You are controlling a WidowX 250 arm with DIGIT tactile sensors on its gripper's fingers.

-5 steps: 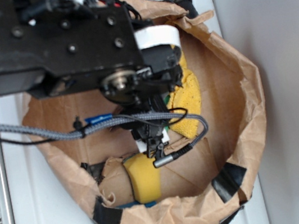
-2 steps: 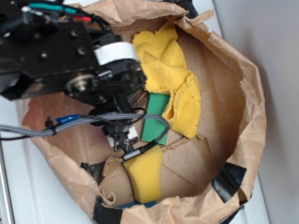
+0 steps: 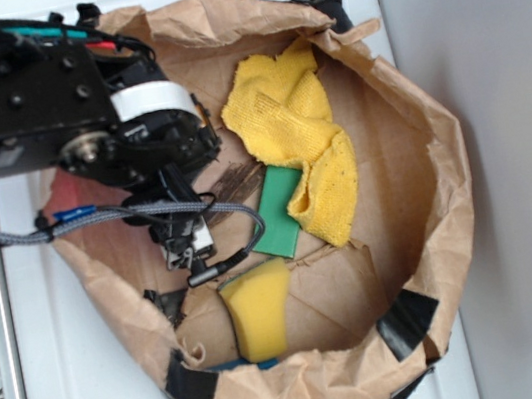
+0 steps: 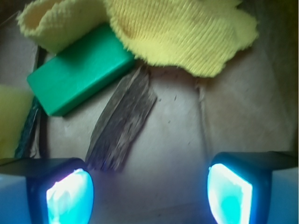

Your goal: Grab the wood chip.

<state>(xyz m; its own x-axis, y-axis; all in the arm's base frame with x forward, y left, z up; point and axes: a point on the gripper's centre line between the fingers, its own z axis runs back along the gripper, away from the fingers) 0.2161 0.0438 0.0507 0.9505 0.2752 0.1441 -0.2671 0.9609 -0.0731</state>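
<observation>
1. Chip lies flat on the brown paper floor of the bag, dark, streaky, elongated.
2. Wrist view: its long axis runs from about 7 o'clock to 1 o'clock; the low end sits just above the left pad, the high end tucks up against the cloth edge.
3. Block, green, lies at 11 o'clock from the chip, touching or nearly touching along its upper part; cannot tell which.
4. Gripper is spread wide, nothing between the pads, both glowing blue-white at the bottom of the wrist view.
5. Key relation: chip is off-centre, toward 10 o'clock from the midpoint of the jaws. Only its lower tip is near the left pad; the right pad is well apart from it.
6. Exterior view: gripper hangs over the left part of the bag; chip shows as a dark sliver at about 1 o'clock from it, just beside the block.
7. Sponge, yellow, sits at 5 o'clock from the gripper, clear of the chip.
8. Judgement: approach step, no grasp yet. Next move likely needs a shift toward the chip's middle and perhaps a wrist turn so the pads close across the narrow width.
9. Risk: the left pad could catch the block or cloth.
</observation>
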